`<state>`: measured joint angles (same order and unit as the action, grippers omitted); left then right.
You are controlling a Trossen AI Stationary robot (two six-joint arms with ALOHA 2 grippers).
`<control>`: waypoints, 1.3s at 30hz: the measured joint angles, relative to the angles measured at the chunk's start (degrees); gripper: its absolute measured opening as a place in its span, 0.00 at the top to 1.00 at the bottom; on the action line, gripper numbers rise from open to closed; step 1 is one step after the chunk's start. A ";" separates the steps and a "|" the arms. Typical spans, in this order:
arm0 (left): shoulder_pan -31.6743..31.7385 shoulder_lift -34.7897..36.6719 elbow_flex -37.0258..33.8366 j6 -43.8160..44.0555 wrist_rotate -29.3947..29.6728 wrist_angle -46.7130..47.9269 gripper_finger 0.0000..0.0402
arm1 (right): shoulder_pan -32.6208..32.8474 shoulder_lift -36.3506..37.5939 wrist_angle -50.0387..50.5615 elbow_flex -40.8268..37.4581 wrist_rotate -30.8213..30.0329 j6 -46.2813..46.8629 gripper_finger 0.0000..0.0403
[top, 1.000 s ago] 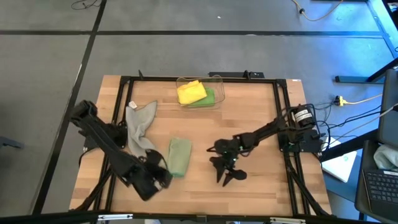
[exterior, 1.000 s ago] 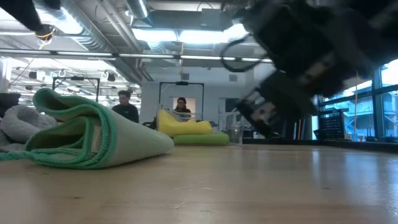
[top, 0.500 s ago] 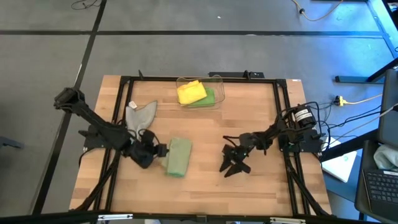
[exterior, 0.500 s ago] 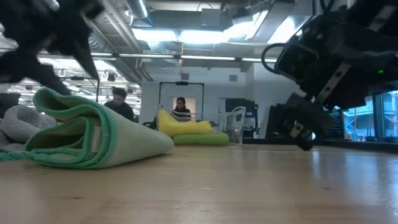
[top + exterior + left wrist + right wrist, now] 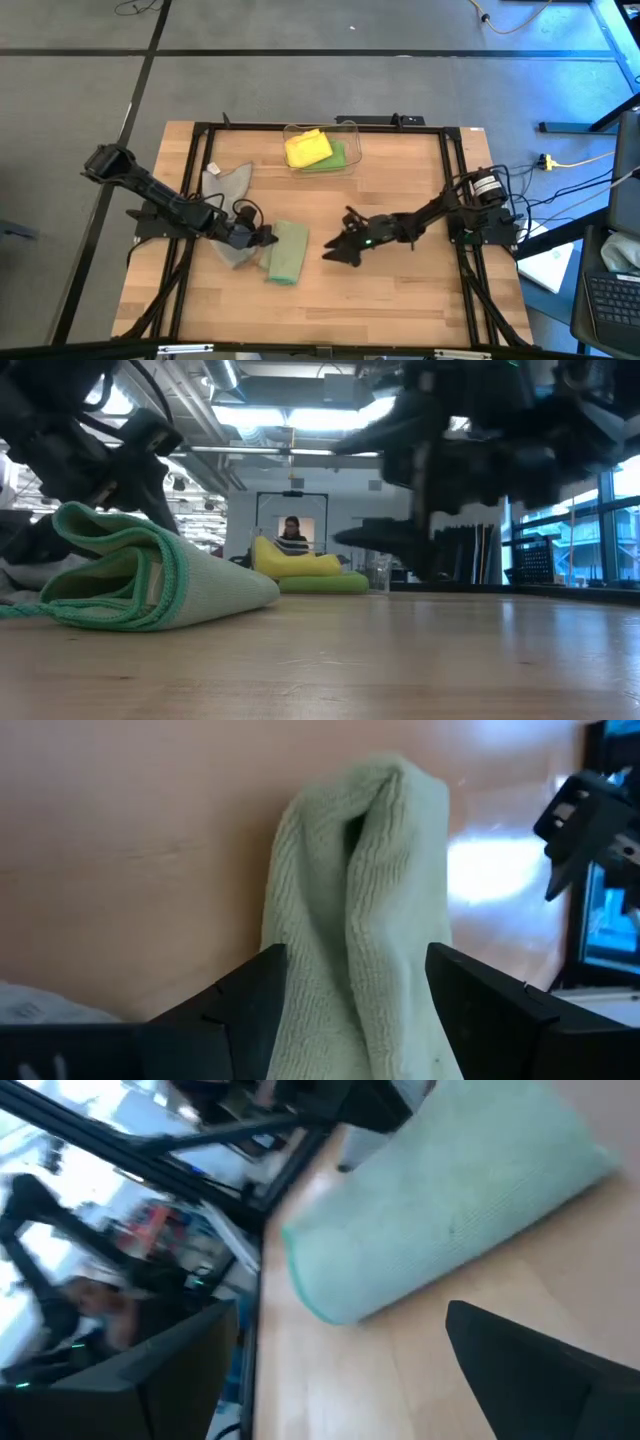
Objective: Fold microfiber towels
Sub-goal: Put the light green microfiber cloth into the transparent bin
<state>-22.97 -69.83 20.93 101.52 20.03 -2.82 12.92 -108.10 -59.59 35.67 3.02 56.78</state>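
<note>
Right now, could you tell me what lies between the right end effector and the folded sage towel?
Only bare wooden table: the high view shows nothing between the right end effector and the sage towel.

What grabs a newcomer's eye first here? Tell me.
The folded pale sage towel in the table's middle, with the left gripper open at its edge and the right gripper open just across from it. Behind, a clear bin holds the yellow towel atop a bright green one.

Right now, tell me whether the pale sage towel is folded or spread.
Folded. The pale sage towel lies as a narrow strip on the table, and the low view shows stacked layers with a rounded fold edge.
</note>
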 joint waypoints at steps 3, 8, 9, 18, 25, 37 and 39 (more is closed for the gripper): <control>0.22 -1.62 0.02 -1.24 -1.92 -1.77 0.42 | 1.09 -1.98 11.72 6.55 0.02 0.92 0.10; 0.20 -5.70 0.02 -3.64 -3.83 -4.36 0.42 | 2.69 -7.62 17.75 13.40 2.73 5.86 0.10; 0.20 -6.65 0.02 -4.39 -3.87 -4.99 0.42 | 2.73 -8.51 17.29 14.15 2.57 7.69 0.10; 0.36 -16.53 0.24 -10.16 -4.25 -19.48 0.42 | -0.92 -13.95 14.52 18.83 0.25 19.04 0.10; 0.36 -17.02 0.18 -13.92 -4.66 -20.06 0.42 | -0.81 -14.74 14.38 17.76 6.24 23.92 0.10; 0.01 -17.28 -0.04 -15.15 -3.46 -24.23 0.42 | -1.11 -13.48 17.94 17.20 23.63 23.75 0.10; -0.36 -17.28 -0.04 -15.17 -3.19 -24.29 0.42 | -1.06 -13.31 19.48 17.26 21.62 23.07 0.10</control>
<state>-23.32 -87.11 20.88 86.35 16.85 -27.11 11.86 -121.41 -40.11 52.93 24.64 79.85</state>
